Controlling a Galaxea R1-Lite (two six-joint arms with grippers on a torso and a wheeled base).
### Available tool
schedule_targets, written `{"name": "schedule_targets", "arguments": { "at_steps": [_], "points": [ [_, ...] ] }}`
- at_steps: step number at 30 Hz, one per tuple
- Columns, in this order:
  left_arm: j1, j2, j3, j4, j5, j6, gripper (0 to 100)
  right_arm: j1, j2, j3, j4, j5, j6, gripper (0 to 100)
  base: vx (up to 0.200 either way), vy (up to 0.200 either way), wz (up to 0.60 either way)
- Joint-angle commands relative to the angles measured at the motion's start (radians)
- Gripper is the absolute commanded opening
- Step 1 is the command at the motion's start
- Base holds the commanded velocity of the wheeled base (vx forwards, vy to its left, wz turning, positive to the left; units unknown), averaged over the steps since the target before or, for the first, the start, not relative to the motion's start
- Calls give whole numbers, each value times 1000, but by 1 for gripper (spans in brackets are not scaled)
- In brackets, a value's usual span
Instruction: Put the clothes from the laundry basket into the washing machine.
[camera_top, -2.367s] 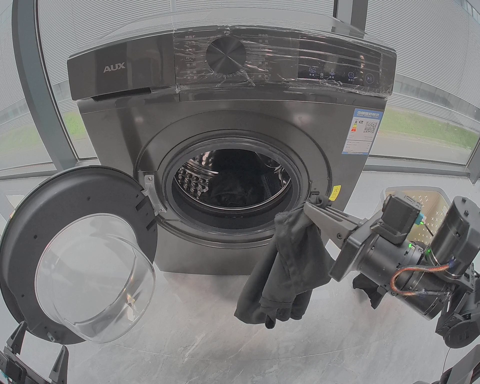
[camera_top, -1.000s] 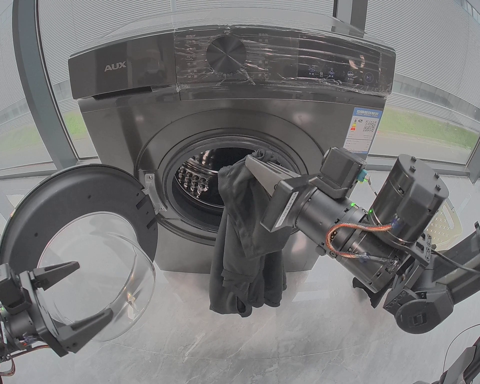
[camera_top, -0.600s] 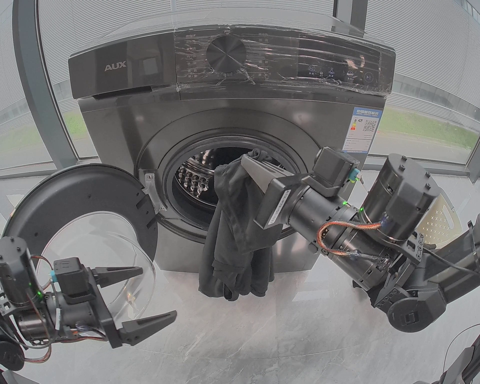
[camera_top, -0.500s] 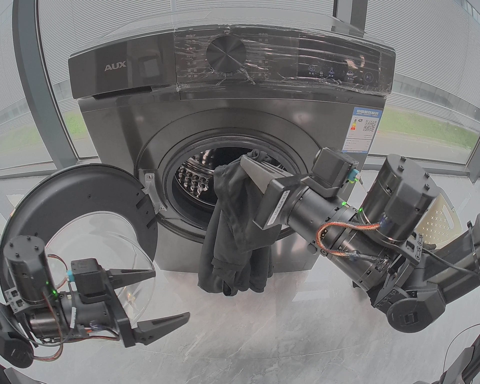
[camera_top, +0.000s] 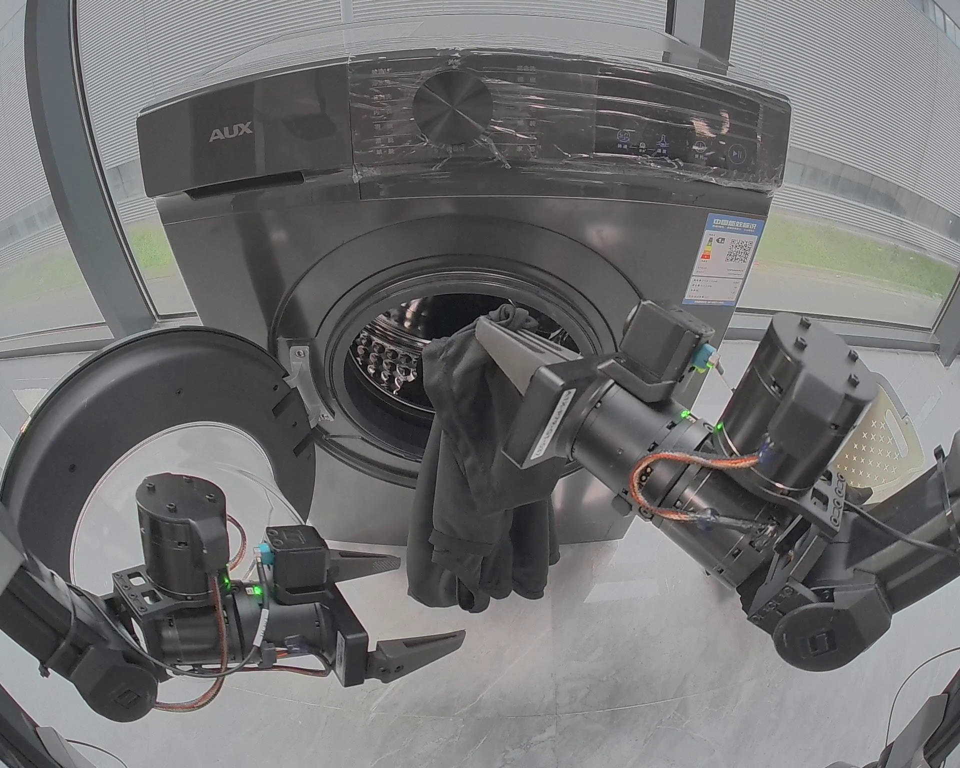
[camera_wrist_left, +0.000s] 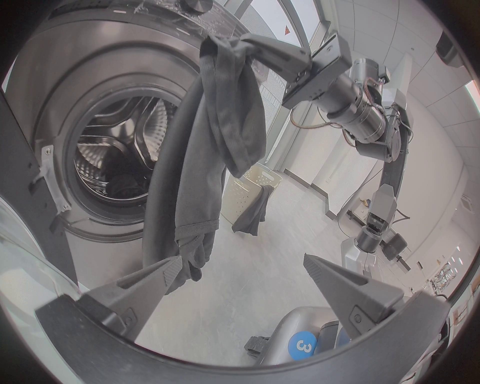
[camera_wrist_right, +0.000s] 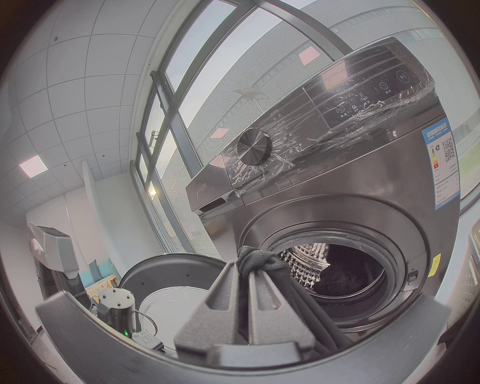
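A dark grey garment (camera_top: 480, 480) hangs in front of the washing machine's drum opening (camera_top: 390, 350), its top bunched in my right gripper (camera_top: 492, 330), which is shut on it. The wrist views show the same grip at the right gripper (camera_wrist_right: 247, 272) and the garment (camera_wrist_left: 220, 125). My left gripper (camera_top: 430, 600) is open low over the floor, just left of and below the garment's hem. Its fingers straddle empty air in the left wrist view (camera_wrist_left: 240, 260). More dark cloth (camera_wrist_right: 345, 275) lies inside the drum. The cream laundry basket (camera_wrist_left: 245, 192) stands right of the machine with a dark cloth (camera_wrist_left: 255, 215) draped over its side.
The round door (camera_top: 150, 420) is swung wide open to the left of the machine, close behind my left arm. The basket's rim (camera_top: 885, 440) peeks out behind my right arm. Bare marble floor (camera_top: 600, 680) lies in front of the machine.
My right gripper carried the garment up and left from the drum's lower-right rim to the drum opening. My left arm came in from the lower left and moved right toward the hem, staying open.
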Motion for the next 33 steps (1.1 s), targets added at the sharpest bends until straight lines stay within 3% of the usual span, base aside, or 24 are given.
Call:
{"name": "schedule_targets", "arguments": {
  "at_steps": [1, 14, 15, 19, 33],
  "points": [
    [-16, 91, -4, -29, 1, -1, 100, 1, -6, 4, -2, 0, 0, 0, 0, 0, 0],
    [-13, 292, -7, -185, 26, -4, 100, 0, -7, 6, -24, 0, -2, 0, 0, 0, 0],
    [-15, 354, -15, -262, 79, -11, 100, 0, -7, 6, -25, 0, -2, 0, 0, 0, 0],
    [-13, 430, -23, -354, 116, -17, 100, 1, -7, 6, -24, -25, -5, 0, 0, 0, 0],
    [-6, 521, -44, -374, 116, -19, 100, 1, -7, 6, -24, -31, -5, 0, 0, 0, 0]
  ]
}}
